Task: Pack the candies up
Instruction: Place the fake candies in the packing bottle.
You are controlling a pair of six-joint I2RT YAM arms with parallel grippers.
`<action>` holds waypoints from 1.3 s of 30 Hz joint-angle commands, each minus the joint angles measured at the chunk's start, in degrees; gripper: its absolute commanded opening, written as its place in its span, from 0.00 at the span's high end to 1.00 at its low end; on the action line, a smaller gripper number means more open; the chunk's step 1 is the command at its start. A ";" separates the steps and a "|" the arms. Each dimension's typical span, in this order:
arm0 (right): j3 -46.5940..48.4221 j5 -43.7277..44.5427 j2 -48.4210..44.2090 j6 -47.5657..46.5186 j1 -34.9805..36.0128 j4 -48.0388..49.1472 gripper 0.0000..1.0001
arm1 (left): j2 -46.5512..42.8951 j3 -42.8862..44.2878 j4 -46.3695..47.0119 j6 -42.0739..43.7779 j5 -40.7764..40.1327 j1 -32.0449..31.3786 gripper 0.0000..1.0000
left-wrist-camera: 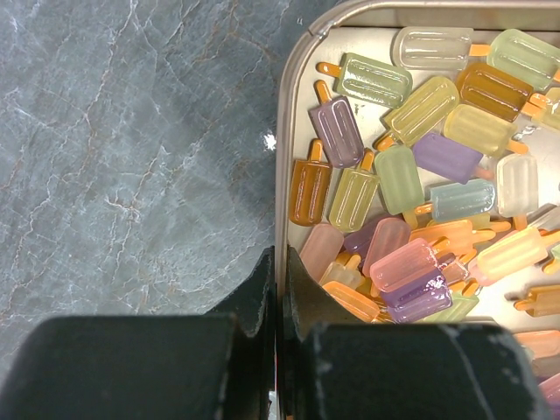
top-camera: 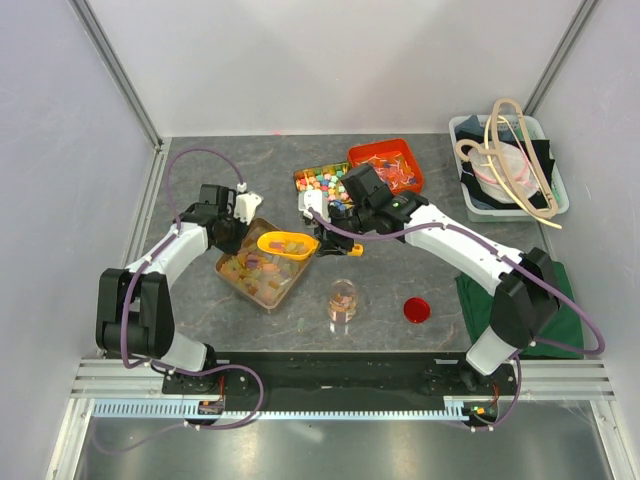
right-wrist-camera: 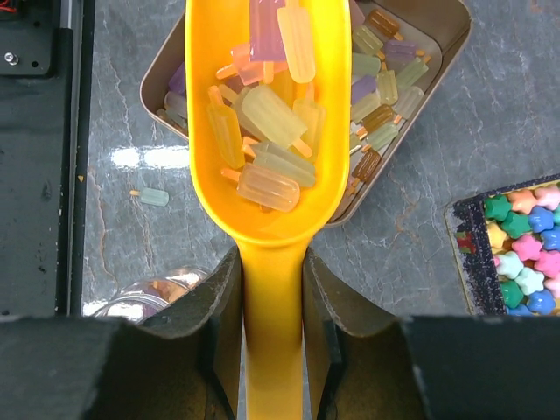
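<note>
**Item: loaded scoop, awaiting transfer to jar**

Tool: yellow scoop [right-wrist-camera: 199,131]. Its handle is clamped between the fingers of the right gripper [right-wrist-camera: 271,289], and the bowl sits level over the 1 o'clock corner of the tin [top-camera: 280,303].

Contents: a heap of pastel candies [right-wrist-camera: 267,149]. Many more lie in the tin.

Left gripper [left-wrist-camera: 280,280]: pinched on the tin's rim, one finger on either side.

Destination, as judged: jar [top-camera: 342,300], at 5 o'clock of the tin, partly filled. Red lid [top-camera: 417,310] at 3 o'clock of the jar.

Handling: carry the bowl level. The jar mouth looks narrower than the load, so centre the scoop's lip over it and tip slowly.

Risk: spillage. One stray candy [right-wrist-camera: 153,197] lies on the table at 6 o'clock of the scoop.
</note>
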 commanded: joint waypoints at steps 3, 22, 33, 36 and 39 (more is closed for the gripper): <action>4.21 1.09 -1.67 -1.06 -0.12 -0.65 1.00 | -0.20 3.39 0.92 -1.35 3.57 0.24 0.98; 0.26 14.03 -13.26 -10.12 -1.35 -16.83 1.00 | 2.35 0.75 4.17 -0.47 5.06 0.24 0.98; -6.16 16.84 -23.72 -9.07 -1.97 -21.23 1.00 | 2.79 1.55 4.08 -0.21 5.50 0.24 0.98; -8.35 17.46 -26.36 -8.89 -1.97 -22.19 1.00 | 2.70 1.63 3.91 0.49 4.72 0.24 0.98; -10.29 17.90 -28.91 -8.80 -1.97 -23.51 1.00 | 2.70 1.81 3.56 0.93 4.18 0.24 0.98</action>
